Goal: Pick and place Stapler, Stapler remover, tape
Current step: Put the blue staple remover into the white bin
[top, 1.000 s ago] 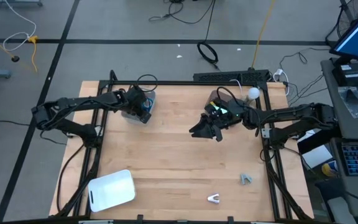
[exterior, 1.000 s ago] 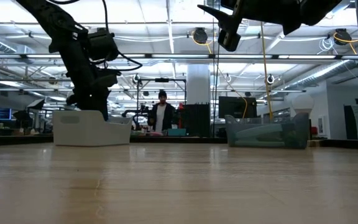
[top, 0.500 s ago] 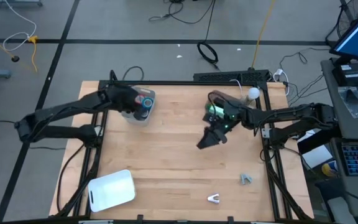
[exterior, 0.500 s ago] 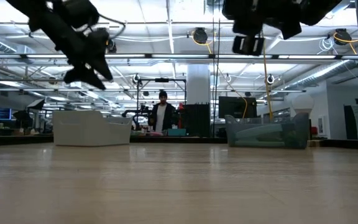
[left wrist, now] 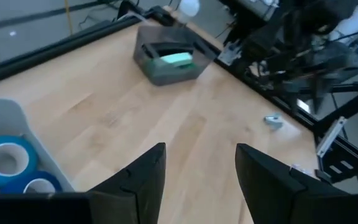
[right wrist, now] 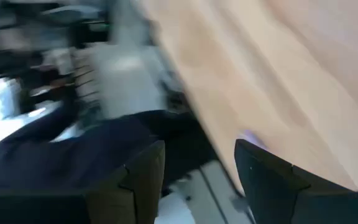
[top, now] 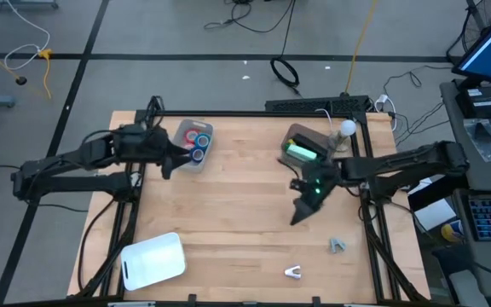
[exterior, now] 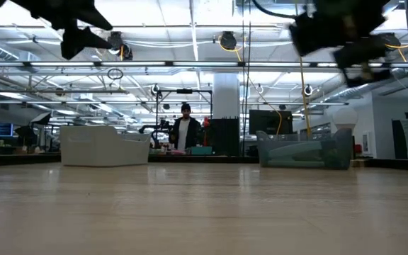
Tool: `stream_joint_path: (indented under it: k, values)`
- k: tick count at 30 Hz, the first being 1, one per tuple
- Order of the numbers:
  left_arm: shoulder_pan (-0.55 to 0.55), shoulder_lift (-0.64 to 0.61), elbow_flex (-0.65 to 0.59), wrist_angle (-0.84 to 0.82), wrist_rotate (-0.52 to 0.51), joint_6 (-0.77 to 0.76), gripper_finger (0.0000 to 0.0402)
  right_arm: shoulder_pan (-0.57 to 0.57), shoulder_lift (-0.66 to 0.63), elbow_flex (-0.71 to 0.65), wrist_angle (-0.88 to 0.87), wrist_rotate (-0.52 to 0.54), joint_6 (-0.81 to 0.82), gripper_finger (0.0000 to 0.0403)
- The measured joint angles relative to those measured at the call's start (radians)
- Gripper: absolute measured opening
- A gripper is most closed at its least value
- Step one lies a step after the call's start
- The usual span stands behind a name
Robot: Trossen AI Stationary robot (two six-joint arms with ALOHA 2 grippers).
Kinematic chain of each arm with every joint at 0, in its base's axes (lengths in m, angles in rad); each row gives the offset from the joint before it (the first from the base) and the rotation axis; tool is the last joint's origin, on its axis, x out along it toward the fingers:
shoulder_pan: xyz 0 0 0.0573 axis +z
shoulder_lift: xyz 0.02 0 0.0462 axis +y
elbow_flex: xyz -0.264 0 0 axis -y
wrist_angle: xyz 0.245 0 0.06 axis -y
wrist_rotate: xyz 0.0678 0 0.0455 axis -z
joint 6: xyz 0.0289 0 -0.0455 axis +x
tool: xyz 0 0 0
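Note:
Red and blue tape rolls (top: 196, 141) lie in a light grey bin (top: 181, 162) at the table's far left; the left wrist view shows two blue rolls (left wrist: 5, 158). My left gripper (top: 168, 164) hangs open and empty just left of that bin, well above the table (exterior: 83, 39). A green stapler (top: 297, 152) sits in a dark grey bin (top: 307, 134) at the far right. Two small grey stapler removers (top: 337, 246) (top: 293, 272) lie on the wood near the front right. My right gripper (top: 300, 213) is open and empty, in the air between the dark bin and the removers.
A white tray (top: 153, 260) lies at the table's near left corner. A white ball (top: 346, 128) sits on the frame behind the dark bin. Bare wood spans the table's middle (top: 237, 205). A person (exterior: 185, 131) stands in the room far beyond the table.
My left gripper has risen out of the light grey bin and drawn back toward the table's left edge, leaving the tape rolls showing in the bin. My right gripper has moved from beside the dark bin toward the table's near edge and rolled about its own axis.

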Motion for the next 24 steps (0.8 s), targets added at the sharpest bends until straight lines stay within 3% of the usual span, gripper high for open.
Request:
stream_joint_path:
  k: [4, 10, 19, 24]
  values:
    - [-0.072, -0.027, 0.0, 0.002, -0.069, -0.003, 0.0194, 0.106, -0.089, 0.0, -0.259, 0.164, 0.108, 0.0188]
    - [-0.148, -0.01, 0.0, 0.003, -0.142, -0.031, 0.0198, 0.269, -0.175, 0.0, -0.429, 0.338, 0.349, 0.0189]
    - [-0.252, 0.023, 0.0, 0.003, -0.233, -0.052, 0.0198, 0.452, -0.179, 0.0, -0.704, 0.364, 0.659, 0.0188]
    - [-0.289, 0.029, 0.0, 0.014, -0.277, -0.056, 0.0198, 0.505, -0.179, 0.0, -0.736, 0.37, 0.672, 0.019]
